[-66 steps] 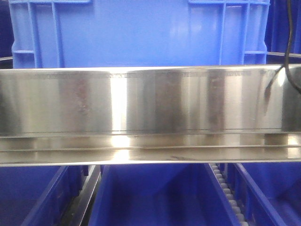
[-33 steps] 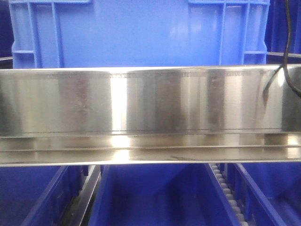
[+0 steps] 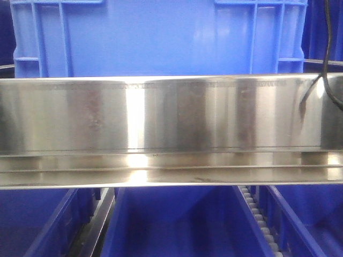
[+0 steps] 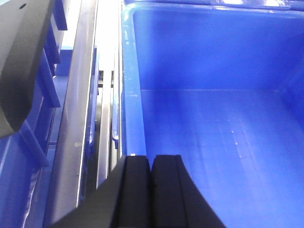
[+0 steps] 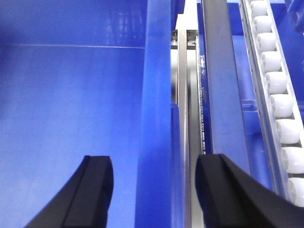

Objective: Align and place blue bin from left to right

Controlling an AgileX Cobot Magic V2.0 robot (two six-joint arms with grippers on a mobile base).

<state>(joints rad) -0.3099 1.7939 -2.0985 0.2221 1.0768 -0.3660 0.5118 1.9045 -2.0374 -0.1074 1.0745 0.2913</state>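
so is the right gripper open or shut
Open: in the right wrist view, the right gripper has its fingers apart, straddling a blue bin wall, one inside and one outside.

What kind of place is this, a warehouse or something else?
Probably a warehouse or factory storage line. A large blue bin stands behind a stainless steel rail, more blue bins sit on a level below, and a track of white rollers runs alongside.
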